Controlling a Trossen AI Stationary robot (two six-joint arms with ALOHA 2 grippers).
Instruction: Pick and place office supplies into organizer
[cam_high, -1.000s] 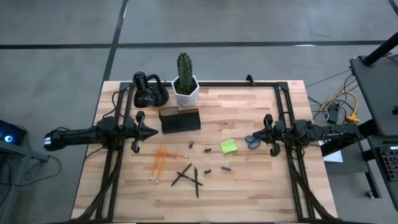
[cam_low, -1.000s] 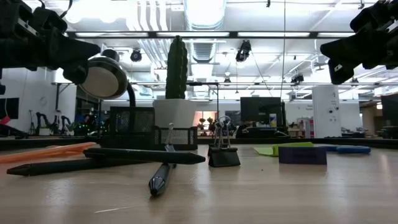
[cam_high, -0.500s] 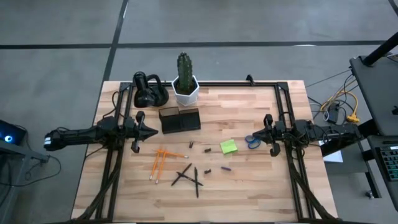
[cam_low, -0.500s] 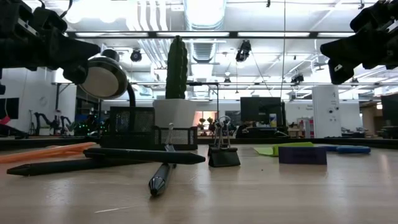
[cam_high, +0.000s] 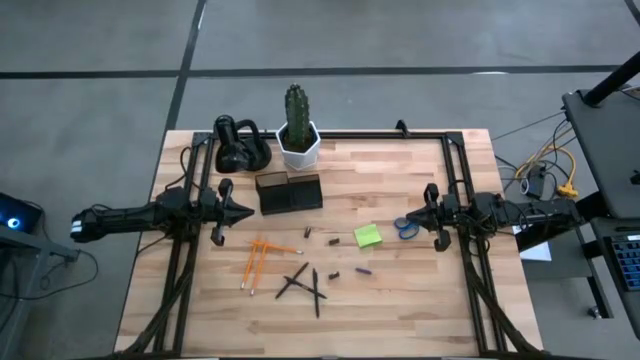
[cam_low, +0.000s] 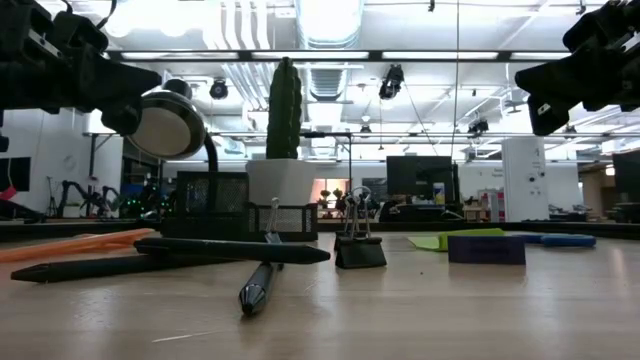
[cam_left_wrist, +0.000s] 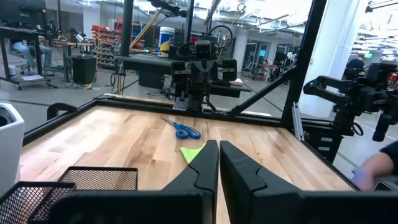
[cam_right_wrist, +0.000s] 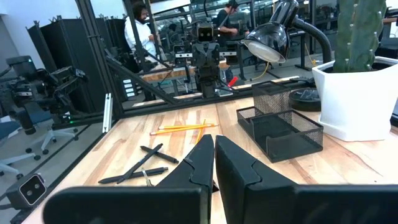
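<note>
the organizer (cam_high: 289, 192) sits near the back of the worktop (cam_high: 400, 300), by the cactus pot (cam_high: 298, 146). pencils (cam_high: 256, 260), pens (cam_high: 304, 283), sticky pad (cam_high: 367, 236) and scissors (cam_high: 406, 227) lie loose in front. left gripper (cam_high: 246, 212) and right gripper (cam_high: 412, 213) hang closed, holding nothing.

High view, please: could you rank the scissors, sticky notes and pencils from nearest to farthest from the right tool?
1. Scissors, right beside the right tool.
2. Sticky notes, toward the table's middle.
3. Pencils, on the left half.
</note>
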